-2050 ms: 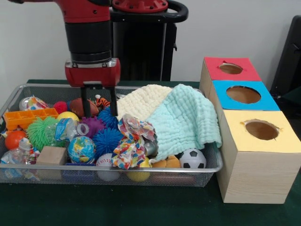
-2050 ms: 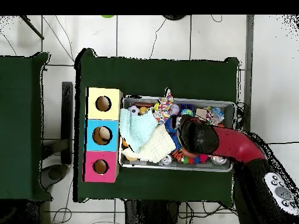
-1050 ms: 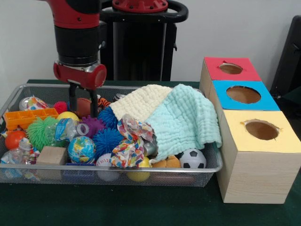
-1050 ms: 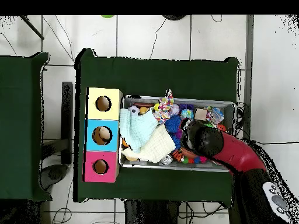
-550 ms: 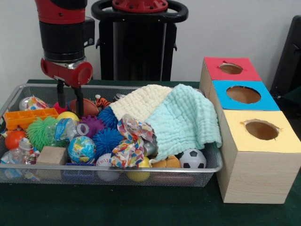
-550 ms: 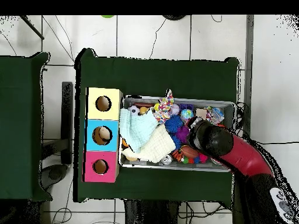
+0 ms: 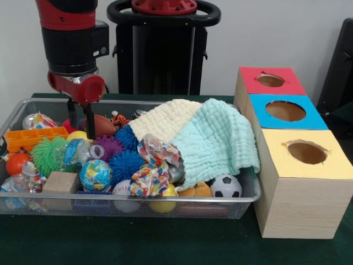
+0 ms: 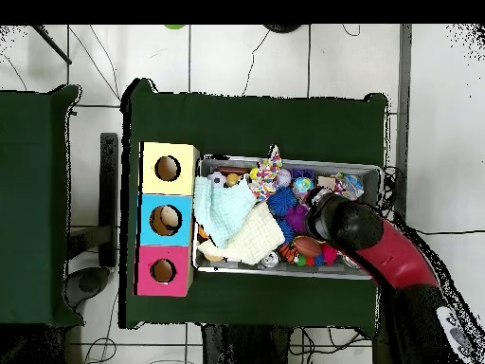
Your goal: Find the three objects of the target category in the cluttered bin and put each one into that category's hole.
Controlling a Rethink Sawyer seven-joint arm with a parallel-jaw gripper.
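The wire bin [image 7: 138, 200] is packed with toys. My gripper [image 7: 80, 128] hangs open at the bin's back left with nothing held, its tips just above a yellow ball [image 7: 80, 135], between a red spiky ball [image 7: 68, 125] and a brown football [image 7: 102, 125]. Blue spiky balls [image 7: 126, 163], a purple one [image 7: 110, 147], a green one [image 7: 48, 155], a globe ball [image 7: 95, 175] and a soccer ball [image 7: 226, 186] lie nearby. In the overhead view the arm's head [image 8: 341, 220] covers the gripper over the bin [image 8: 284, 161].
Cream [image 7: 165, 118] and mint [image 7: 218, 141] cloths drape the bin's right half, hiding what lies beneath. Red [image 7: 270, 80], blue [image 7: 285, 111] and yellow [image 7: 306, 152] holed boxes stand to the right. An orange tray [image 7: 33, 137], wooden block [image 7: 60, 182] and bottle [image 7: 22, 179] crowd the left.
The arm has travelled left along the bin's back, from above the blue spiky balls to above the yellow ball. The gripper stays open and nothing was picked up.
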